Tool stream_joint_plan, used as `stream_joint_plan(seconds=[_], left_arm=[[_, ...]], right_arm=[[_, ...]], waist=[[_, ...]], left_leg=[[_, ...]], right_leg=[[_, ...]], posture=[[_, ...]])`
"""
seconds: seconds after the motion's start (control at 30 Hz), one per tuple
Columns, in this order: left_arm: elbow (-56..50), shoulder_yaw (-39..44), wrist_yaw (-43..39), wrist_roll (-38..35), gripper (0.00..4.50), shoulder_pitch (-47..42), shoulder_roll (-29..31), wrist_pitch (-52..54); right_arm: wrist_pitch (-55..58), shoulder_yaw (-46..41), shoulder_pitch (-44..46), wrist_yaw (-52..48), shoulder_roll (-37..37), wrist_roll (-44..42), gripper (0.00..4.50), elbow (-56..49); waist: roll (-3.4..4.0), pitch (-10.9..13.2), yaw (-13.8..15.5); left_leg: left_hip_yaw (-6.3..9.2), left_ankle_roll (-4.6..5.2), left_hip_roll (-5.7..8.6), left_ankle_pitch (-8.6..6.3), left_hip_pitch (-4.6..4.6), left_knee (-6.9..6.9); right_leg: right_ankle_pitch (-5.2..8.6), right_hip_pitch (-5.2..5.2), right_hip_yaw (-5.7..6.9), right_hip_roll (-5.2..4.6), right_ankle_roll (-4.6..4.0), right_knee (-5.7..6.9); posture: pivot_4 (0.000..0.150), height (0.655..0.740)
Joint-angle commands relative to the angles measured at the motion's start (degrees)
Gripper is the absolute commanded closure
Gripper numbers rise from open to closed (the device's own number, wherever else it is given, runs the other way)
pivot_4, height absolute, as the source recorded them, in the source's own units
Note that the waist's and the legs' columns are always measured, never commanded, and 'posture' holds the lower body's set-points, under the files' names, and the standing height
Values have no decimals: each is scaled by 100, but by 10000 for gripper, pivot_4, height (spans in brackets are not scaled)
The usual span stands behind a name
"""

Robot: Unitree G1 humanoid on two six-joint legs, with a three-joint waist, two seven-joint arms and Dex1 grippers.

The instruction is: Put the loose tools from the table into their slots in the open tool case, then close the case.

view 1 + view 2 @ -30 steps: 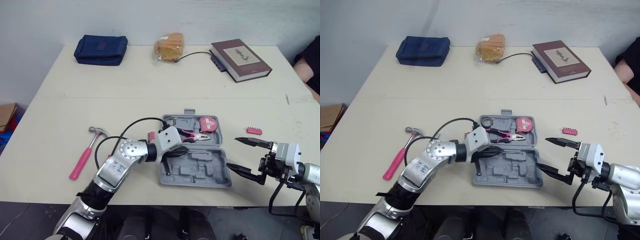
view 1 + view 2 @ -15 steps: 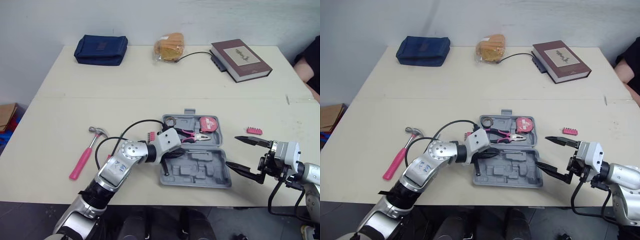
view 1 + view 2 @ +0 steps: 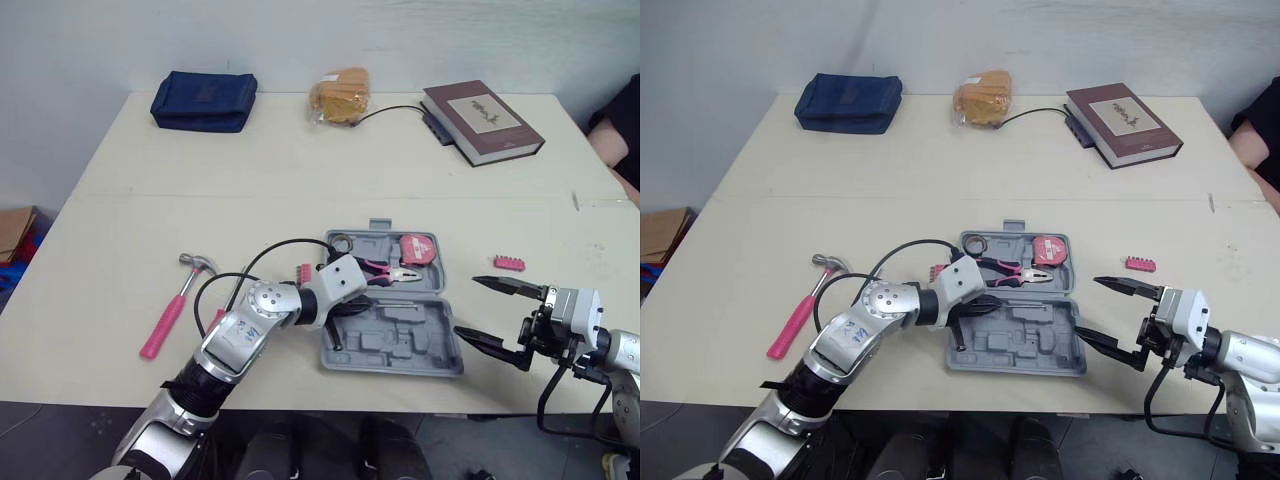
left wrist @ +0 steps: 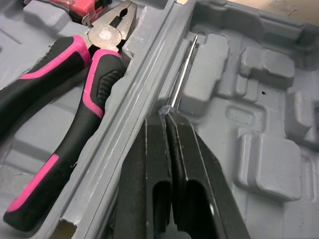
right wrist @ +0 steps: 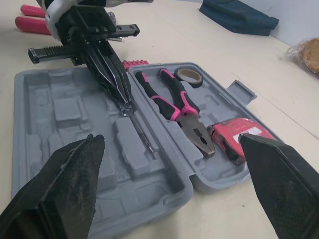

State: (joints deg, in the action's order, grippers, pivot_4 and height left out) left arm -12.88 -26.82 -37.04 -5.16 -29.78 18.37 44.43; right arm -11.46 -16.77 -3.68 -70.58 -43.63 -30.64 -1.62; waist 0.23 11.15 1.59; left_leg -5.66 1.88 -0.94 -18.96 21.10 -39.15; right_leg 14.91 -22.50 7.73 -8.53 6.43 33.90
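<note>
Left pincer [image 4: 165, 119]: fingers drawn narrow, pinching the near end of a thin metal rod [image 4: 183, 74]. The rod lies along a moulded groove just beside the hinge ridge of the grey tool case [image 3: 405, 340], in the half nearer the robot. Whether it is fully seated cannot be told. Right pincer [image 3: 465, 306]: spread wide, empty, hovering just beside the case's right edge and apart from it. The case lies open and flat on the bench [image 3: 250, 170]. Its far half holds pliers [image 3: 385, 270], a tape measure [image 3: 415, 247] and a small roll [image 3: 338, 240] in the corner. Loose on the bench are a pink-handled hammer [image 3: 172, 305] well to the left of the case, a pink bit strip [image 3: 508, 263] near its right side, and a second pink strip [image 3: 303, 272] just beside its left edge, behind the left wrist. Judgement: the step in hand is seating the rod in its slot, the task is roughly midway, and the case is not yet ready to close. The next move likely calls for pressing the rod level into the groove, then parting the fingers and lifting straight off so the rod is not dragged out. The right pincer looks best placed for the bit strip on its side, and the hammer falls to the left arm. Risk: the rod is thin and smooth and may roll against the ridge.
</note>
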Motion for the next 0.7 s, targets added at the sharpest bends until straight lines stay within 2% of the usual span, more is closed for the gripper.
stream_joint_plan(seconds=[0.03,0.17,0.27,0.37,0.4,0.5,0.57,0.7], left_arm=[[372,-237,113,169,44695,267,84,512],[315,-162,120,135,44695,311,165,529],[20,-24,-85,0,44695,493,305,55],[-504,514,-516,-477,44695,809,353,-1028],[-711,782,-680,-770,44695,898,374,-1048],[-1115,1118,-1066,-904,44695,1035,852,-1449],[-1326,1730,-1296,-1254,44695,1280,1118,-1829],[-1577,2736,-1845,-1673,32022,1974,1753,-2496]], right_arm=[[-182,-240,-36,-31,41,-63,0,36],[-237,-217,-46,-23,60,-65,0,65],[-262,-210,-46,-17,83,-61,0,93],[-317,-201,-20,-26,94,-51,0,178],[-344,-207,-2,-25,98,-46,0,227],[-431,-221,49,-93,97,-31,0,409],[-475,-238,81,-109,79,-22,0,491],[-597,-328,99,-97,24,55,0,587]], waist=[[0,-8,-4],[-1,-38,-5],[5,-51,-28],[11,-55,-41],[12,-53,-43],[7,-42,-23],[13,-43,-14],[17,-44,-28]], left_leg=[[0,0,0,0,-1,0],[1,-1,-1,-1,-2,0],[2,-4,-4,-3,-3,0],[0,-16,-18,-11,-5,3],[0,-17,-21,-11,-3,3],[0,-23,-25,-10,10,2],[6,-23,-20,-8,10,0],[4,-23,-22,-16,9,2]], right_leg=[[0,0,0,0,0,0],[0,3,-2,0,0,-2],[1,2,-6,0,-3,-2],[9,-1,-13,3,-16,-1],[11,-4,-13,4,-20,1],[15,-19,-13,4,-28,10],[15,-17,-11,2,-28,13],[15,-16,-14,0,-28,8]], posture=[[1500,7400],[1500,7400],[1500,7400],[1500,7400],[1500,7400],[1500,7400],[1500,7400],[1500,7400]])
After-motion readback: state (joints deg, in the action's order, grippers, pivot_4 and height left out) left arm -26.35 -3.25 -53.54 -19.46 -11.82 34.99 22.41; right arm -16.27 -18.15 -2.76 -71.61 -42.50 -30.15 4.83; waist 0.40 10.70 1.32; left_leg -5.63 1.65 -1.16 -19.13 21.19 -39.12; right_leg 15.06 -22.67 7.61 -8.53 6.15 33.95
